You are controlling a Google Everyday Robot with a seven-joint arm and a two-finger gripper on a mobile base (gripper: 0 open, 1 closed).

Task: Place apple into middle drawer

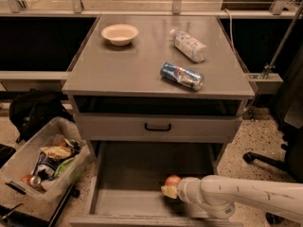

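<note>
The apple (173, 179) is small, round and red-orange. It sits low inside the open middle drawer (128, 200), toward the right of its grey floor. My gripper (168, 191) reaches in from the right on a white arm (236, 196). Its tip is right at the apple's near side, touching or nearly touching it. The grey drawer front with the black handle (157, 126) above is closed.
On the cabinet top (118, 65) stand a cream bowl (120, 33), a plastic bottle (189, 45) on its side and a blue can (182, 75). A bin of trash (42, 161) stands left of the drawer, and a chair base (265, 160) is on the right.
</note>
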